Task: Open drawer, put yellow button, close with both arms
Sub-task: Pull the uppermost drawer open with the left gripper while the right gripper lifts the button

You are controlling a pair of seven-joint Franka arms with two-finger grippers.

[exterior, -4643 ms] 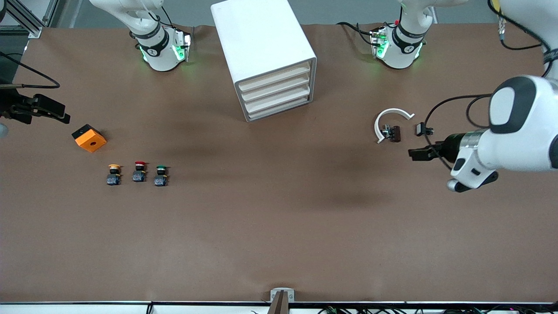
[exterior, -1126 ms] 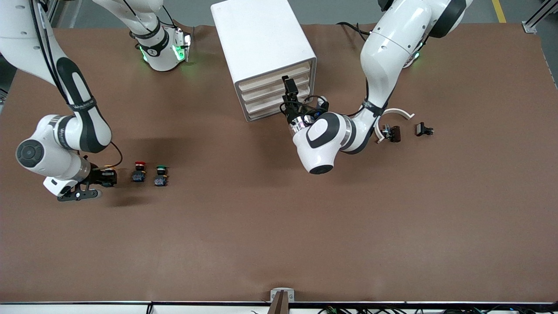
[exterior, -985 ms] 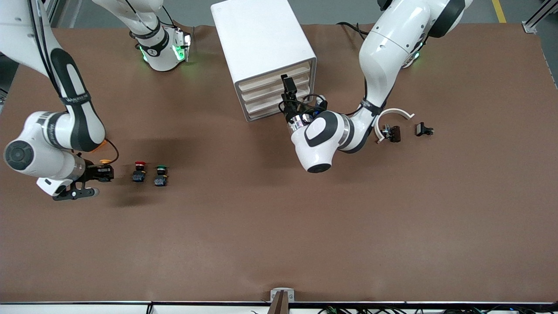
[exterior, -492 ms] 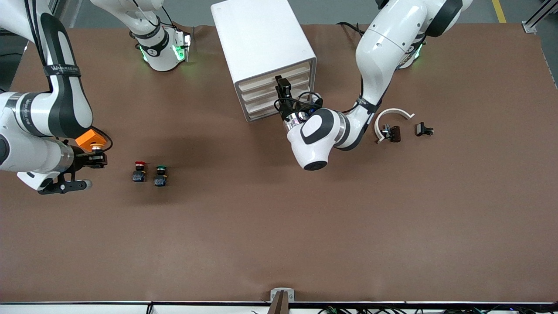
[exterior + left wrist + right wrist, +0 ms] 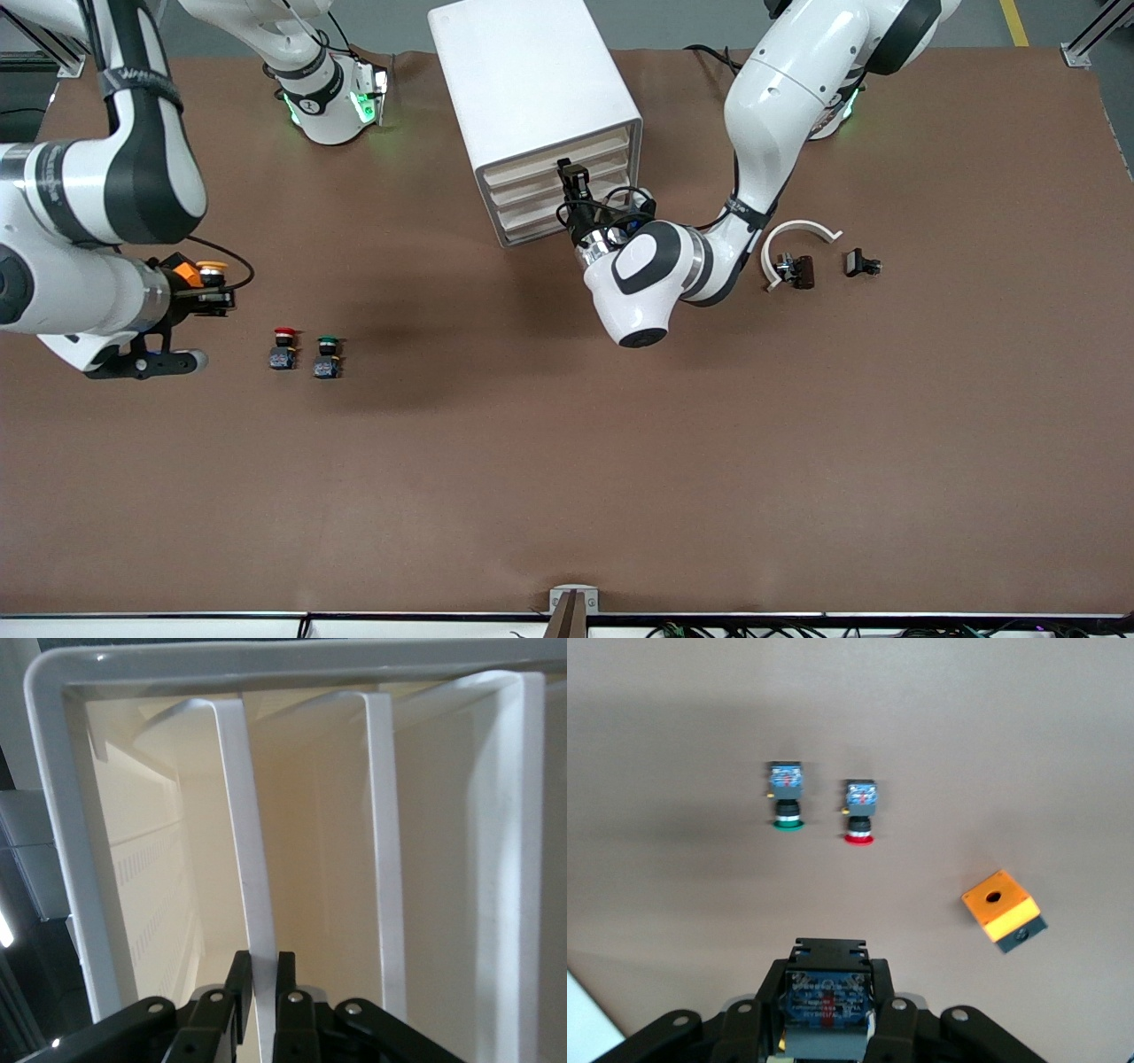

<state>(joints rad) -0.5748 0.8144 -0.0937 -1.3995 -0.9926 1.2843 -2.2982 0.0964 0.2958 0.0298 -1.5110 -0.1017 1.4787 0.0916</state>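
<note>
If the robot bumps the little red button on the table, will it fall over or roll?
The red button already lies on its side, so it can't fall over; it looks small, with a round cap on a narrow dark body. If bumped, it may roll a little on that cap. It looks light, like the yellow button pinched by the right gripper.

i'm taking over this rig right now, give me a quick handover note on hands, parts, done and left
Right hand: shut on the yellow button, lifted off the table near the right arm's end, above the orange box.
Left hand: at the cabinet front, its fingers closed on the front lip of the top drawer.
Red button and green button lie on their sides on the table, untouched.
Done: yellow button picked up, drawer gripped.
Left: pull the drawer out (it looks barely open, if at all), drop the button in, close it with both arms.
</note>
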